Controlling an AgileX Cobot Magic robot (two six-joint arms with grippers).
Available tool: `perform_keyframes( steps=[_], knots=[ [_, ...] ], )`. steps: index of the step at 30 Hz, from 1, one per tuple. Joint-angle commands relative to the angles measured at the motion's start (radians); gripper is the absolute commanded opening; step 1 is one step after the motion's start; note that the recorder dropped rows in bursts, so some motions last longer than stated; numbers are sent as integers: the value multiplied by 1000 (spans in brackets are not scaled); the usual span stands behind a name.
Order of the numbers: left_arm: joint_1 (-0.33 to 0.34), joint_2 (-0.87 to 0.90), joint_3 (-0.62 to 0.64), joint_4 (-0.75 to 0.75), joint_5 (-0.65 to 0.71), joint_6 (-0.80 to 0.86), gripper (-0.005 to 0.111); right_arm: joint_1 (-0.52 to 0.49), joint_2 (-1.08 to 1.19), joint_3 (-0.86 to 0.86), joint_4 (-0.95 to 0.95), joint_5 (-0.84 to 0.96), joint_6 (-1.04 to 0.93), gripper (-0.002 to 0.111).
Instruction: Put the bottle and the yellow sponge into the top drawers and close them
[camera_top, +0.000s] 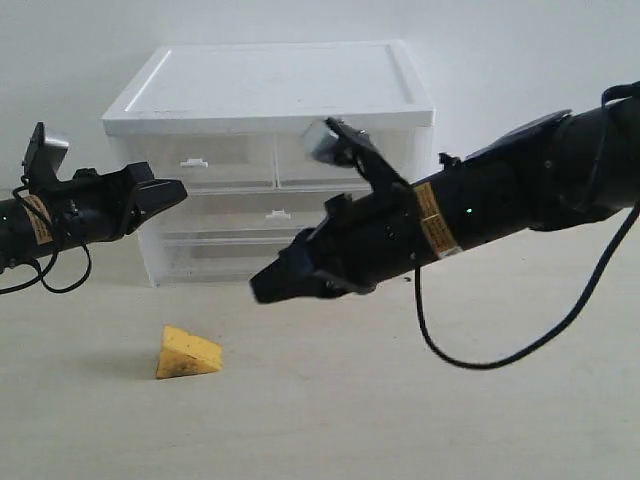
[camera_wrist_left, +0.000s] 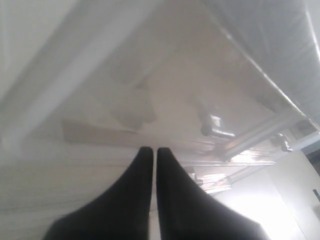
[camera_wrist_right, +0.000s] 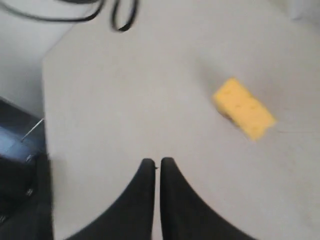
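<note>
The yellow sponge (camera_top: 186, 353) lies on the table in front of the chest, left of centre, and shows in the right wrist view as the sponge (camera_wrist_right: 244, 108). The two top drawers (camera_top: 210, 162) sit pushed in under the white top; the right one (camera_top: 300, 160) is partly behind my right arm. My left gripper (camera_top: 180, 191) is shut and empty, its tip (camera_wrist_left: 153, 150) close to the left top drawer's front. My right gripper (camera_top: 256, 287) is shut and empty, hovering above the table right of the sponge (camera_wrist_right: 157, 161). The bottle is out of view.
The white-topped chest (camera_top: 270, 80) stands at the back against a white wall. Below the top drawers are full-width drawers (camera_top: 240, 215). A black cable (camera_top: 480, 355) hangs in a loop below my right arm. Another cable loops below my left arm (camera_top: 45, 275).
</note>
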Motion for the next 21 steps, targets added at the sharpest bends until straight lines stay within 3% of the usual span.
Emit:
perform_keyframes(
  steps=[1, 3, 6, 13, 18, 21],
  knots=[
    [0, 0, -3, 10, 28, -13, 4, -163, -5, -13, 129, 175, 98, 0],
    [0, 0, -3, 3, 25, -18, 4, -247, 11, -13, 318, 120, 10, 0],
    [0, 0, -3, 3, 4, -29, 4, -294, 54, -13, 503, 106, -79, 0],
    [0, 0, -3, -1, -42, -37, 4, -297, 141, -13, 673, 56, -290, 0],
    [0, -11, -3, 17, -151, -47, 4, -297, 157, -13, 721, 38, -440, 0],
    [0, -42, -3, 41, -139, -47, 4, -297, 157, -13, 783, 36, -508, 0]
  ],
)
